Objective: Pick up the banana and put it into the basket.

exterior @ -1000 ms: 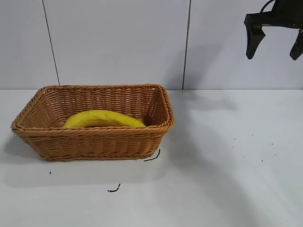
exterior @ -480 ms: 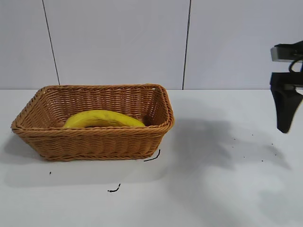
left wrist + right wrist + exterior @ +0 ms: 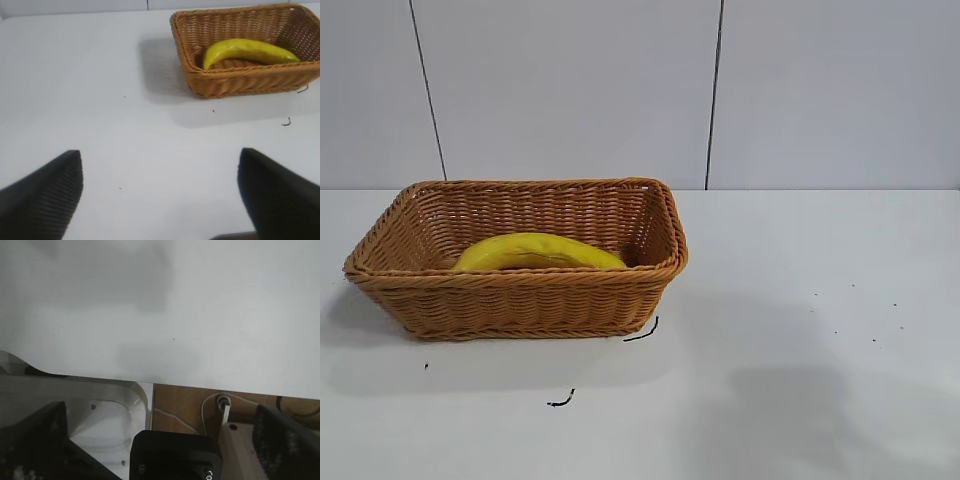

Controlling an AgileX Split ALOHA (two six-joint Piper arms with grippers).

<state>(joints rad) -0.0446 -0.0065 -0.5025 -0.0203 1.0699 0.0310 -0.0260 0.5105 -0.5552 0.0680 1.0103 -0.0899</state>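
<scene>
The yellow banana (image 3: pixel 538 251) lies inside the tan wicker basket (image 3: pixel 520 300) on the left half of the white table. The left wrist view shows the same banana (image 3: pixel 247 51) resting in the basket (image 3: pixel 235 82), far from my left gripper (image 3: pixel 160 192), which hangs open over bare table with nothing between its fingers. My right gripper (image 3: pixel 160 440) is out of the exterior view; in its own view its fingers stand wide apart and hold nothing, over the table's edge and the arm's base.
Two short black scraps (image 3: pixel 642 331) (image 3: pixel 560 401) lie on the table in front of the basket. A white mount (image 3: pixel 107 412), a wooden block (image 3: pixel 240 450) and a cable (image 3: pixel 212 405) sit beyond the table edge under the right gripper.
The right gripper dropped from the upper right, moved down along the right edge, and has left the exterior view. Banana and basket have not moved.
</scene>
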